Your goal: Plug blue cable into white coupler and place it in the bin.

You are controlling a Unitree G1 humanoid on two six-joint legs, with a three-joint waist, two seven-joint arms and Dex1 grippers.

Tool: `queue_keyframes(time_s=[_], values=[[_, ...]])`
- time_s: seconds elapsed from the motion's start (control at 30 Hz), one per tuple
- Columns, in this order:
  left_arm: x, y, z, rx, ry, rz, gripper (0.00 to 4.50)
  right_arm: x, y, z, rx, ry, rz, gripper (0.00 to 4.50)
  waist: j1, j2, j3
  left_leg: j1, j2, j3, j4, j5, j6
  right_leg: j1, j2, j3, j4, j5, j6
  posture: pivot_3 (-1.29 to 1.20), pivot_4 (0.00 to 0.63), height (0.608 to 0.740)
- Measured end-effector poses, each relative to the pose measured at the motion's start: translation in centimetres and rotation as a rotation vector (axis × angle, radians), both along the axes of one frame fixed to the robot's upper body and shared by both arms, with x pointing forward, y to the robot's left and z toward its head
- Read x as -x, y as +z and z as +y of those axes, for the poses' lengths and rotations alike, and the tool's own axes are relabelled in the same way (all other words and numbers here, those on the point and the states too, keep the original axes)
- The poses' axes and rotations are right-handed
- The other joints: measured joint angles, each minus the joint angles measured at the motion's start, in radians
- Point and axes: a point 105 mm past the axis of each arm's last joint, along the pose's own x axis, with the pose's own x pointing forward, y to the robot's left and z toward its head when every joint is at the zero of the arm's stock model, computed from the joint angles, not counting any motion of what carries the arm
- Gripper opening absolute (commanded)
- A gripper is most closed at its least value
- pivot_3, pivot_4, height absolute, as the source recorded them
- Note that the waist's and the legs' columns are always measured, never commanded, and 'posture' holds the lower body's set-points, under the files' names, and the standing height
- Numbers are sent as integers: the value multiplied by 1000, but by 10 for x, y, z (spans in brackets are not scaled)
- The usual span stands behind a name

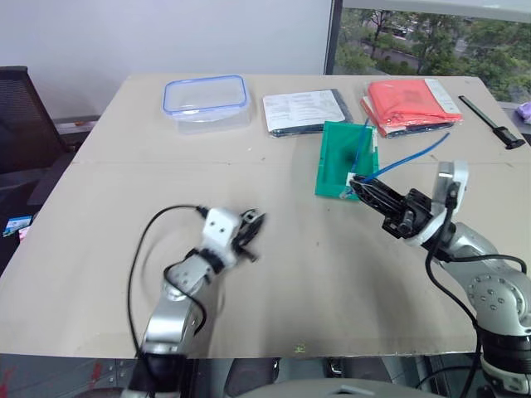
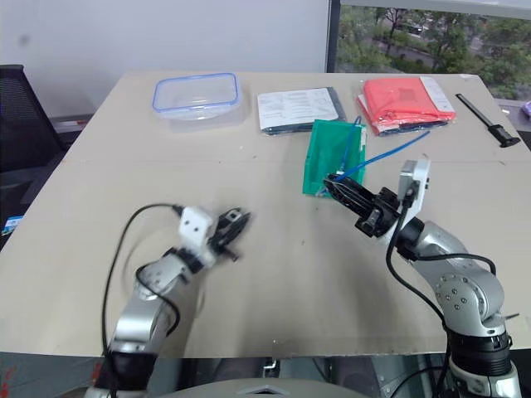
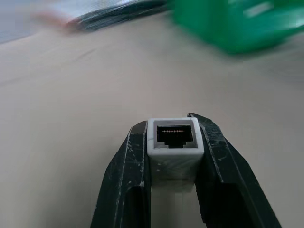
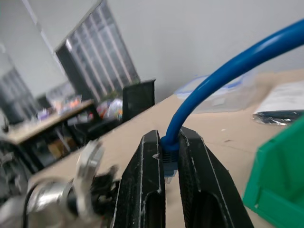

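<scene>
The white coupler sits clamped between the two black fingers of my left gripper, its dark socket facing back toward the wrist. That gripper hovers over the near left part of the table. My right gripper is shut on the plug end of the blue cable, which arcs up and away to the right. It is held just in front of the green bin's near end. The bin stands mid-table, to the right of the left gripper. In the right wrist view the blue cable curves out from between the fingers.
A clear blue-rimmed box, a printed booklet and a red packet line the table's far side. A black tool lies at the far right edge. Another blue wire with a white end shows in the bin.
</scene>
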Motion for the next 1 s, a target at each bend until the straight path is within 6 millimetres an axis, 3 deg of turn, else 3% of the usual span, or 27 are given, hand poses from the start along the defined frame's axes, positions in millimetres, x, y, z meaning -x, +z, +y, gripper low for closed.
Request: queue_keyframes(time_s=[0.07,0.17,0.4,0.77,1.0], values=[[1,12,-27,-8,-221,-13,601,1,-1,10,69,33,-43,0,-1,0,0,0,0,0,1,0,0,0,2,1,0,0,0,0,150,737],[0,9,-48,-37,-433,28,601,3,-11,17,196,66,-89,0,-2,0,0,0,0,0,1,0,0,0,4,1,1,0,0,0,150,737],[-11,-7,-65,-159,-732,80,601,1,-50,21,432,120,-144,0,-2,-1,0,-1,0,-1,1,0,0,0,7,0,1,0,0,0,150,737],[-8,-16,-70,-202,-872,75,601,-12,-62,27,487,99,-196,0,-2,-1,0,-1,3,-1,3,0,0,0,7,1,1,0,0,0,150,737],[-7,-17,-71,-199,-884,82,601,-7,-64,31,523,162,-239,0,-2,-1,0,-1,3,-1,3,0,0,0,7,0,2,0,0,0,150,737]])
